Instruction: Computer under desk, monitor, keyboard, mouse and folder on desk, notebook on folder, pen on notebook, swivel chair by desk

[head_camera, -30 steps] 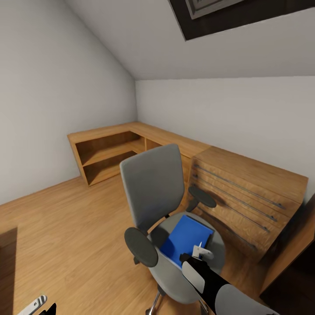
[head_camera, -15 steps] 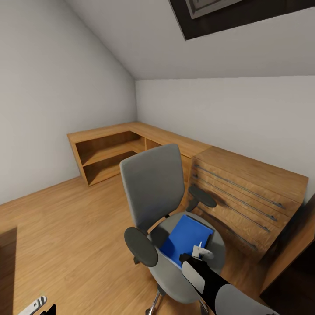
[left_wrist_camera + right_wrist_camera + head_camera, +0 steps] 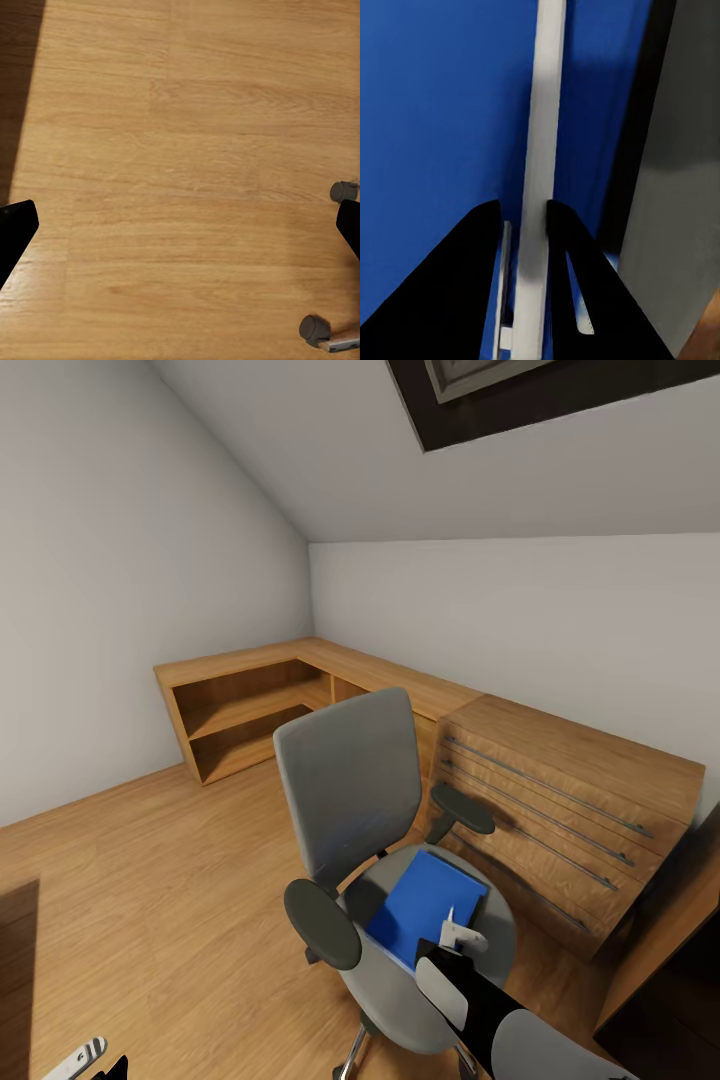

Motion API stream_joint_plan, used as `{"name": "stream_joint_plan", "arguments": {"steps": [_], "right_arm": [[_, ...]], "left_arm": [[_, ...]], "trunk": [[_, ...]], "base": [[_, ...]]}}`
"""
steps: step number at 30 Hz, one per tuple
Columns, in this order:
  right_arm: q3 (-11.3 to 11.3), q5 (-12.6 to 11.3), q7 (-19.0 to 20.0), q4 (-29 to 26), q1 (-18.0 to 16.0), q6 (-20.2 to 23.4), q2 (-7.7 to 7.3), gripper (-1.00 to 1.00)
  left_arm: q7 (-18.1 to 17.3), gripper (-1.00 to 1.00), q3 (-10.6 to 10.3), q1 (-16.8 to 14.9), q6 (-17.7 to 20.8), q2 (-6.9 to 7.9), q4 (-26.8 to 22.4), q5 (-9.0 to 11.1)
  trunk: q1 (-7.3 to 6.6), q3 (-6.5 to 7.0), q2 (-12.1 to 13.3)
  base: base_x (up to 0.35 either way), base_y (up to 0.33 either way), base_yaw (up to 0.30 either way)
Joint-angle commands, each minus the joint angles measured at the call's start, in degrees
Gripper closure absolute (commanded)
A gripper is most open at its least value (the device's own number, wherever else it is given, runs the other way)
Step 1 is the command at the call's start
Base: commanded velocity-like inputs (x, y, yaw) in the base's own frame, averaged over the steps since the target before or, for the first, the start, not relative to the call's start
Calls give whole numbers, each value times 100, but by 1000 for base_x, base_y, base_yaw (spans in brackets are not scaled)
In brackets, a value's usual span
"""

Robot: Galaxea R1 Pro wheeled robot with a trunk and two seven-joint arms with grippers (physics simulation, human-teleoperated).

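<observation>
Between right tool tips, pen; folder beneath

I see a light wooden plank floor, plain white walls, a low L-shaped wooden shelf unit centre-left, and a wooden dresser with bar handles at right.
</observation>
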Motion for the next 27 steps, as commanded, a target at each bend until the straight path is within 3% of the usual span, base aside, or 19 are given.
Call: {"name": "stream_joint_plan", "arguments": {"steps": [1,24,27], "right_arm": [[39,-12,-36,-8,-7,38,-5,100],[32,-12,-25,-8,-7,38,-7,100],[27,-12,-25,-14,-7,31,-10,100]], "left_arm": [[28,-100,1,2,23,1,-14,36],[-23,-100,1,2,18,1,52,33],[-31,-100,1,2,19,1,81,22]], "trunk": [[0,-5,-3],[0,-5,-3],[-66,49,117]], "base": [[0,0,0],[0,0,0],[0,0,0]]}}
